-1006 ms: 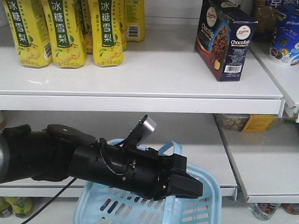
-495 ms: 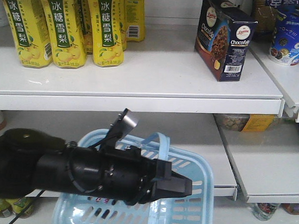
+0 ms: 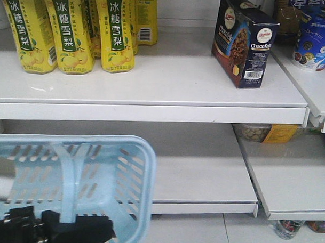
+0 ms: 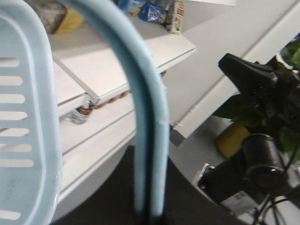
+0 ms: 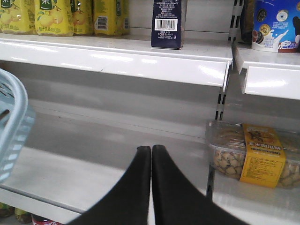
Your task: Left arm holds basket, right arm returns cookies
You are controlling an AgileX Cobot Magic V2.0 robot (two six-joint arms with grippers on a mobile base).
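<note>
The light blue basket [image 3: 96,178] hangs at the lower left, in front of the lower shelf. My left gripper [image 4: 150,213] is shut on its hoop handle [image 4: 149,108], and the left arm [image 3: 57,232] shows only as a black shape at the bottom edge. The cookies [image 3: 244,39], a dark navy carton, stand upright on the upper shelf at the right, with the barcode side showing in the right wrist view [image 5: 168,22]. My right gripper [image 5: 151,150] is shut with nothing in it, low before the lower shelf, far below the carton. The basket's rim [image 5: 11,124] lies to its left.
Yellow drink bottles [image 3: 69,30] stand on the upper shelf [image 3: 152,108] at the left. A blue-and-white tub [image 3: 316,39] sits on the neighbouring shelf to the right. A clear snack box with a yellow label [image 5: 251,154] lies on the lower right shelf.
The left arm and basket have swung left; the arm is now almost out of the front view. The cookie carton has not moved.
</note>
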